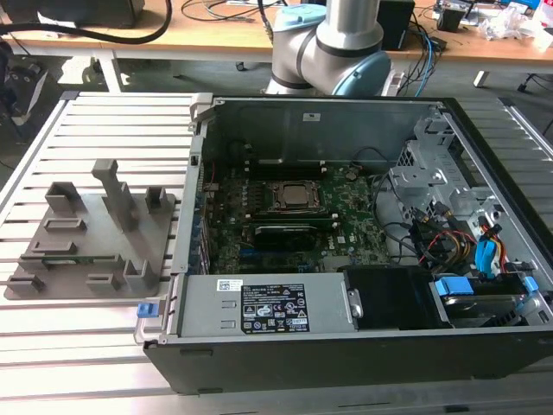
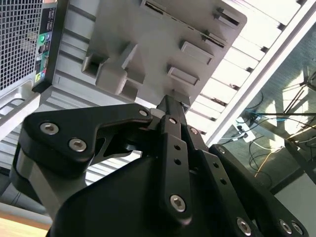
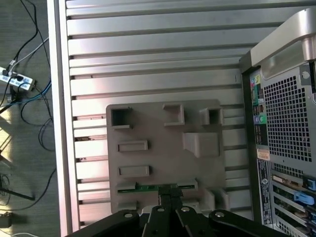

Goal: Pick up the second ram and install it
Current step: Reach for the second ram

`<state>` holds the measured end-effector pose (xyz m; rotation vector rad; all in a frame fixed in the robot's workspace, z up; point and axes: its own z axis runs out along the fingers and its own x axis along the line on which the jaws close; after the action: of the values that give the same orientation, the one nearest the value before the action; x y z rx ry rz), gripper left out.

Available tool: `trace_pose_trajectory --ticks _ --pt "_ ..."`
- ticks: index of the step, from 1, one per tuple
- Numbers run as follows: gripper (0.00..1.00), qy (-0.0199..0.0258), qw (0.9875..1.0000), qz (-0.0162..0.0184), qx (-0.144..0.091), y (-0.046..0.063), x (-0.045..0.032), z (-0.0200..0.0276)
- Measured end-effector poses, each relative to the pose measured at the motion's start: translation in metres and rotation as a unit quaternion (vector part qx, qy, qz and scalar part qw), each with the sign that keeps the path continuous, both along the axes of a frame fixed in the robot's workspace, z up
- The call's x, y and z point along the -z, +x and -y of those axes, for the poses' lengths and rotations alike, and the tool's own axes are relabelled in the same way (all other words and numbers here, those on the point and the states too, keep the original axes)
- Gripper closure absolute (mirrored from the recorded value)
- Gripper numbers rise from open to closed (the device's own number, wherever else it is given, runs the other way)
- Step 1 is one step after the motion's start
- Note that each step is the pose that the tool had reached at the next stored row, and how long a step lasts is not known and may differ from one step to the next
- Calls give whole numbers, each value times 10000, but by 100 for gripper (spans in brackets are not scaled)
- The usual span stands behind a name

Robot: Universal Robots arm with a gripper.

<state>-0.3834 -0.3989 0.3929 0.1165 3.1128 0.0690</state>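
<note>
Gripper (image 3: 170,194) over the grey holder tray (image 3: 163,153); jaws closed together, holding nothing. The second ram (image 3: 145,187) lies in a tray slot.

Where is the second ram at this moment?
The second ram lies in a slot of the grey holder tray, to the exterior view's left of the open computer case; in the first wrist view the gripper overlaps its middle.

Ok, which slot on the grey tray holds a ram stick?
The long slot nearest the tool: the second ram shows green inside; others look empty.
</note>
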Motion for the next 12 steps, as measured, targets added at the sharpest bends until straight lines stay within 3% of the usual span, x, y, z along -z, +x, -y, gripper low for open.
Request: trace_pose_trajectory --ticks 6,12 --pt "89 0 10000 0 0 -233 1 0" --pt "89 -1 10000 0 0 -236 1 0"
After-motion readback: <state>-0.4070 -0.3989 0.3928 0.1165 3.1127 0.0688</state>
